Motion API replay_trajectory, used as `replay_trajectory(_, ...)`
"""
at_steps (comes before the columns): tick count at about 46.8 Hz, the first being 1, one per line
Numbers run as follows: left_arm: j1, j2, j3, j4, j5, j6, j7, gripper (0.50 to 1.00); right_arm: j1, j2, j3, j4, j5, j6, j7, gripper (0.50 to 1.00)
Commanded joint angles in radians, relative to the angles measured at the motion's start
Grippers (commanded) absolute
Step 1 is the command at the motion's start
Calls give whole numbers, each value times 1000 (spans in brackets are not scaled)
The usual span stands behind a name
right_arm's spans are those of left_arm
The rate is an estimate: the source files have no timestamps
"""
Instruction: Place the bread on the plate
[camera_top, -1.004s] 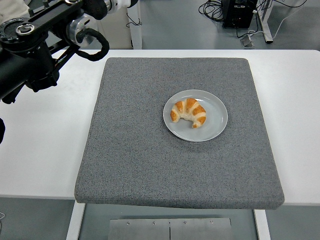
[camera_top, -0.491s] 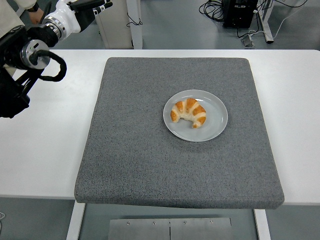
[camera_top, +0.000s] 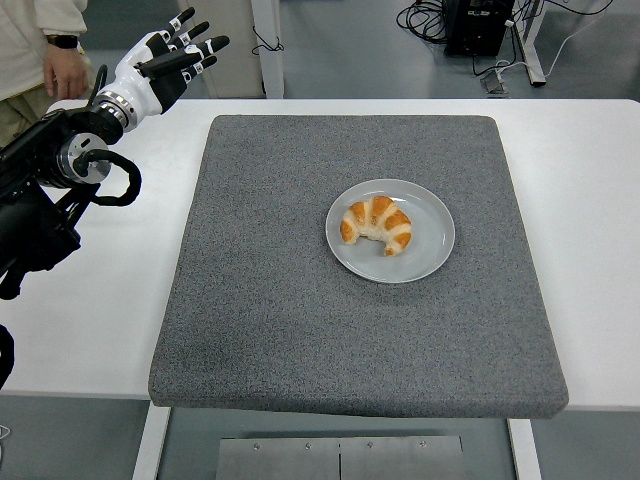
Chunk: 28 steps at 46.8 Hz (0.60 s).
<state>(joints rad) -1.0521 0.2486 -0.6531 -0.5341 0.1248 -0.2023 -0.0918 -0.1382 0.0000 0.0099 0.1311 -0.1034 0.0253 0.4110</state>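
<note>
One bread (camera_top: 377, 226): a croissant, crescent-shaped, golden-orange crust with paler cream bands across its back, both tips curling toward the near side. Lies flat, whole.

One plate (camera_top: 432, 250): round, pale grey-white, shallow rim. Holds the bread alone, which sits left of the plate's centre, inside the rim. Bare plate surface shows to the right of it and on the near side.

One mat (camera_top: 300, 330): grey, felt-like, roughly square, carrying the plate a little right of its middle. The mat rests on the white table (camera_top: 90, 300), whose bare top shows on either side.

One left hand (camera_top: 165, 68): white palm shell, black fingers (camera_top: 205, 45) with white joints, spread apart and extended, holding nothing. It hangs over the table's far left corner, well apart from mat and plate. Black forearm with a looped cable trails behind it to the left edge.

One person, partial: pale sleeve, a wrist with a dark watch and a hand (camera_top: 68, 70) at the top left, behind the robot's hand.

Change since half a second ago: the left arm has swung lower and further out, so the whole hand with its open fingers is now plainly in view. Bread, plate and mat unchanged in position.
</note>
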Motion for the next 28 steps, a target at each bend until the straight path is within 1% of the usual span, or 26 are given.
replay_trajectory(1,20,-14,3,17,1,-18,-17,971,-3,0,1,-2,1,-2,0,1000)
replay_trajectory(3,29,-23,6,29,4,-34,-23,971,-4,0,-1,-2,1,-1,0,1000)
replay_trajectory(10,40,-60,6,108,1,-49,-39,971,-6,0,-1,-1,1,-1,0,1000)
replay_trajectory(15,40,-78,10,167,1,-94,-55,971,-6,0,8,-1,1,-2,0,1000)
replay_trajectory(18,41,-91,9,193,1,-104,-63,971,-4,0,10,-1,1,-2,0,1000)
replay_trajectory(28,41,-100,10,203,-1,-108,-68,971,-6,0,5,-1,1,-2,0,1000)
